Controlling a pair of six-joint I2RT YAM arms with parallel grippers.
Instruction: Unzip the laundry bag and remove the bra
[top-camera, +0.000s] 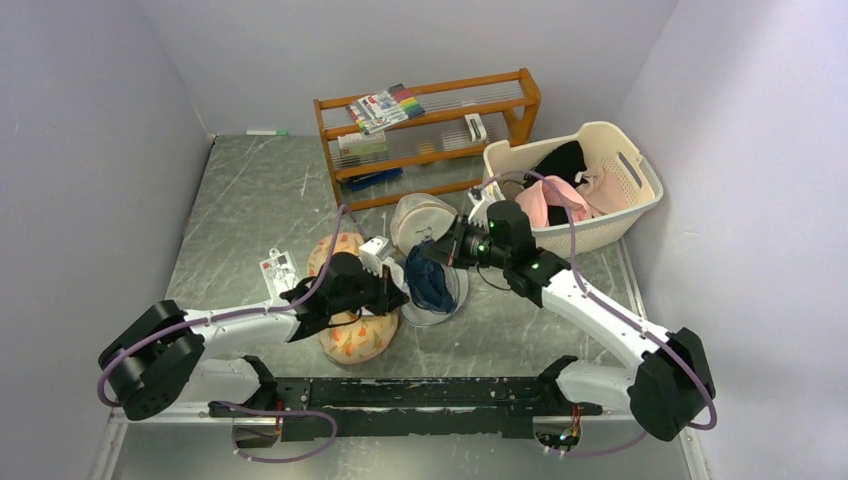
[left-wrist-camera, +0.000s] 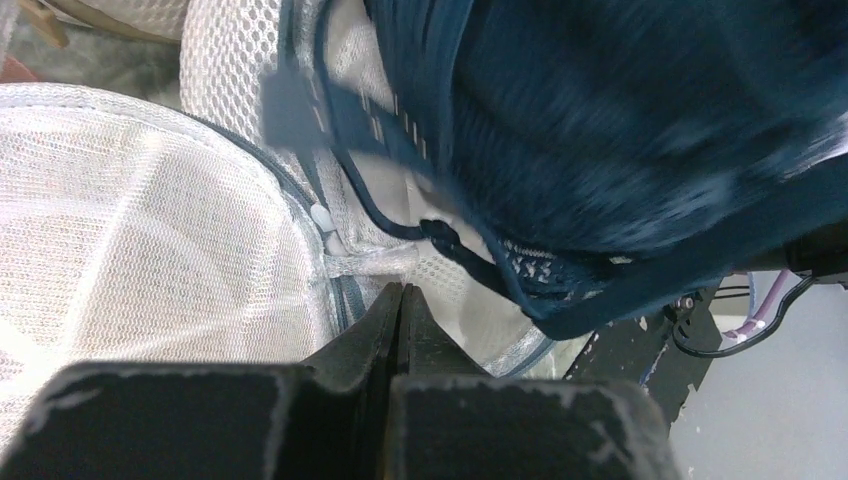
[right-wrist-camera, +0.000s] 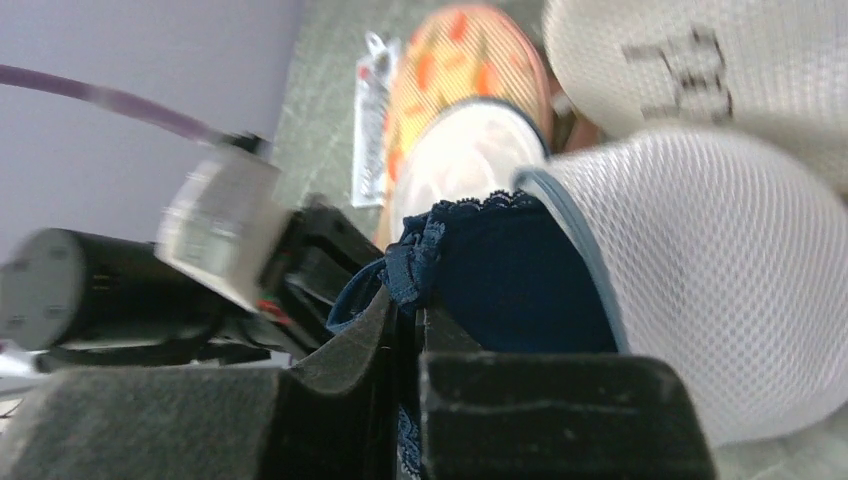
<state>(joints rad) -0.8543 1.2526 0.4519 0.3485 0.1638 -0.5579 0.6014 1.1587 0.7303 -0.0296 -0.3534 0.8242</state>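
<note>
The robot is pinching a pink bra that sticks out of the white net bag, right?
No, the bra is dark blue, not pink; the right wrist view shows it. The right gripper does pinch it, and it does stick out of the white net laundry bag.

You saw white open-weave mesh on the laundry bag (right-wrist-camera: 700, 280), dark blue lace-edged cloth on the bra (right-wrist-camera: 510, 280), a scuffed matt tabletop (top-camera: 250, 200).
</note>
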